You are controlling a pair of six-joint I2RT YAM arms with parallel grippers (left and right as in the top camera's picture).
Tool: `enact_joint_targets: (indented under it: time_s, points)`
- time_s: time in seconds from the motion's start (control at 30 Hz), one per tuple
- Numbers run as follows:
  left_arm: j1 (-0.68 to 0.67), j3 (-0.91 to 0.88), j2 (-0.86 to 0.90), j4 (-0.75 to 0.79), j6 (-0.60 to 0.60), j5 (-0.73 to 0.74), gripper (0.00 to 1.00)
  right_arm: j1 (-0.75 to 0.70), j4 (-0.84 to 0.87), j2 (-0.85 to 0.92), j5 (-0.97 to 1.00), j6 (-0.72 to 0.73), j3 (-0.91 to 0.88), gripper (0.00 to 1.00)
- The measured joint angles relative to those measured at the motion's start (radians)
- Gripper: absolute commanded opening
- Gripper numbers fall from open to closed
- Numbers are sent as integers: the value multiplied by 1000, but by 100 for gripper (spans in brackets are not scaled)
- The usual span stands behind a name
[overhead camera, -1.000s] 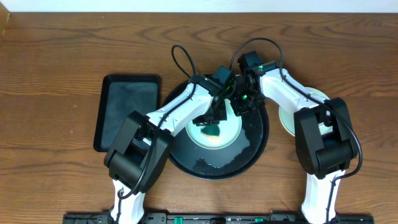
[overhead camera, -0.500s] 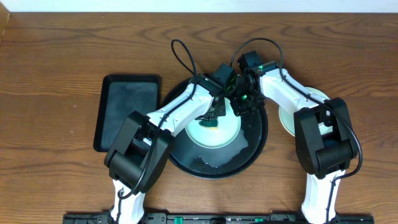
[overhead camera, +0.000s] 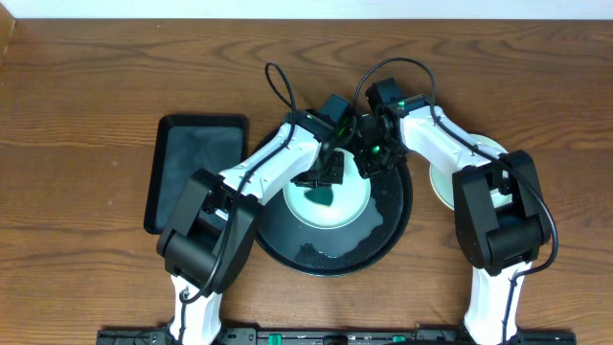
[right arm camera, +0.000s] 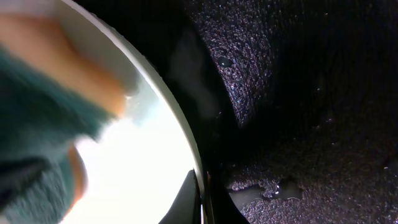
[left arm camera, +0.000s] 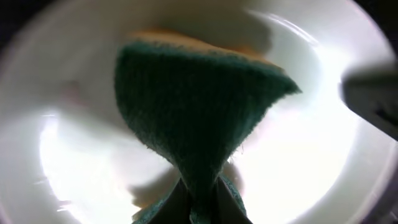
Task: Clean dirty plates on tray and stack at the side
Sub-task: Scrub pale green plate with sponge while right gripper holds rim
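A: L gripper [overhead camera: 324, 180] clamped on sponge [left arm camera: 199, 106], orange face down on the plate [overhead camera: 335, 209]. R gripper [overhead camera: 372, 163] pinched on that plate's far-right rim, prob. to steady it.

B: Layout, big to small?

A: Table [overhead camera: 86, 115] first, brown wood. Round tray [overhead camera: 395, 225] mid-table, nearer the front edge. Wet patches on its floor, droplets [right arm camera: 273, 186] in R wrist view. Rect. tray [overhead camera: 196, 172] just beside it, toward the left edge, nothing in it. Then the plate, centred in the round tray, no other plate in there. Sponge smallest, on the plate's middle.

B: Done vs left?

A: Prob. well along. Pale plate(s) [overhead camera: 441, 182] already out on the wood toward the right edge, just beside the round tray, mostly under R arm. Can't tell if one or two stacked. So likely the last plate under scrub now.

B: Clean yet?

A: No red visible in either wrist view, but much hidden by glare + sponge. Can't call it.

B: Left to do?

A: Finish the wipe, lift the plate out, set it on the stack at right. Firm rim grip needed, given the risk of slip on wet plastic.
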Motion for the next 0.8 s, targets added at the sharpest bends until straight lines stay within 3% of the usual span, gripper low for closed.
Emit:
enact_joint_targets:
  time_s: [0.17, 0.33, 0.6, 0.8]
  points:
    - [-5, -2, 0, 47, 43, 82, 8, 0, 0, 0, 0, 0, 0, 1]
    - [-14, -5, 0, 93, 39, 26, 8, 0, 0, 0, 0, 0, 0, 1]
    - [15, -4, 0, 34, -131, -159, 8, 0, 0, 0, 0, 0, -1, 1]
    - [73, 0, 0, -68, -215, -183, 7, 0, 0, 0, 0, 0, -1, 1]
